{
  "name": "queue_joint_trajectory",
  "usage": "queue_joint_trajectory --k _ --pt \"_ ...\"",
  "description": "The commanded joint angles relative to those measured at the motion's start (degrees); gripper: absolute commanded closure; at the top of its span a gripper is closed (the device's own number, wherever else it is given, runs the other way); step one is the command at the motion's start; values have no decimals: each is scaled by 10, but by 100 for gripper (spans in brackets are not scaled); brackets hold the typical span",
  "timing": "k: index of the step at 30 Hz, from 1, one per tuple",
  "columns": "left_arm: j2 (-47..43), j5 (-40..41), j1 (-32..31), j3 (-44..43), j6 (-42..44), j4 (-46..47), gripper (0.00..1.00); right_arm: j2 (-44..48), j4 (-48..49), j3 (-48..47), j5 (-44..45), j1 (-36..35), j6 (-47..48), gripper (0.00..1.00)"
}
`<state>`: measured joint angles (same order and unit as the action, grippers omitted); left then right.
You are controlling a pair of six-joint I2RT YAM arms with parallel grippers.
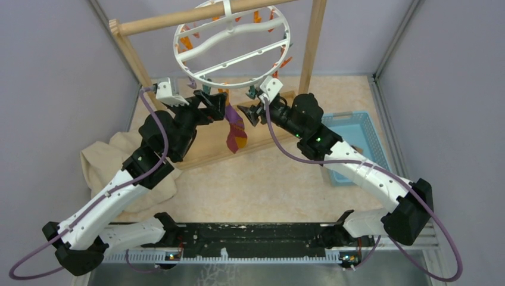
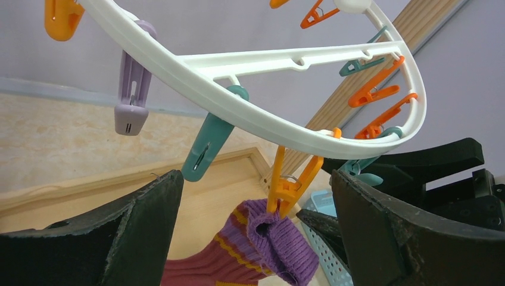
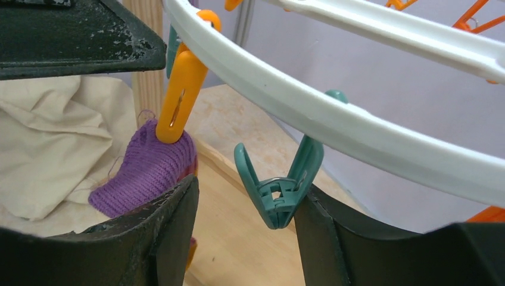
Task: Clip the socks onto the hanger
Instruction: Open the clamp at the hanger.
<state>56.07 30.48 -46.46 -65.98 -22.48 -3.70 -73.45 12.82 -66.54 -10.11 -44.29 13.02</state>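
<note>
Top external view: white round hanger [image 1: 232,44] hangs from wooden stand [image 1: 149,22] above desk [image 1: 256,185]. Maroon-purple sock [image 1: 234,128] dangles below ring's near edge, top end pinched in orange clip [image 2: 290,186]. Left end effector [image 1: 215,102] spread wide, empty, fingers either side of clip and sock. Right end effector [image 1: 249,113] parted, teal clip [image 3: 279,193] hanging between fingers; contact unclear, no hold visible. Beige cloth [image 1: 110,161] at left, blue basket [image 1: 357,128] at right.

Smooth glossy white plastic hanger [image 2: 178,64]; ribbed purple knit sock [image 2: 280,238]; matt pale wooden stand [image 1: 178,18]; creased matt beige cloth [image 3: 53,137].
</note>
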Motion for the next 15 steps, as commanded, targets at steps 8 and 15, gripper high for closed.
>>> queue_joint_trajectory --k 8,15 --pt "-8 1 3 -5 -1 -3 1 20 63 -10 -2 25 30 66" --pt "-11 -2 3 -1 -4 -3 1 30 62 -4 -11 26 19 100"
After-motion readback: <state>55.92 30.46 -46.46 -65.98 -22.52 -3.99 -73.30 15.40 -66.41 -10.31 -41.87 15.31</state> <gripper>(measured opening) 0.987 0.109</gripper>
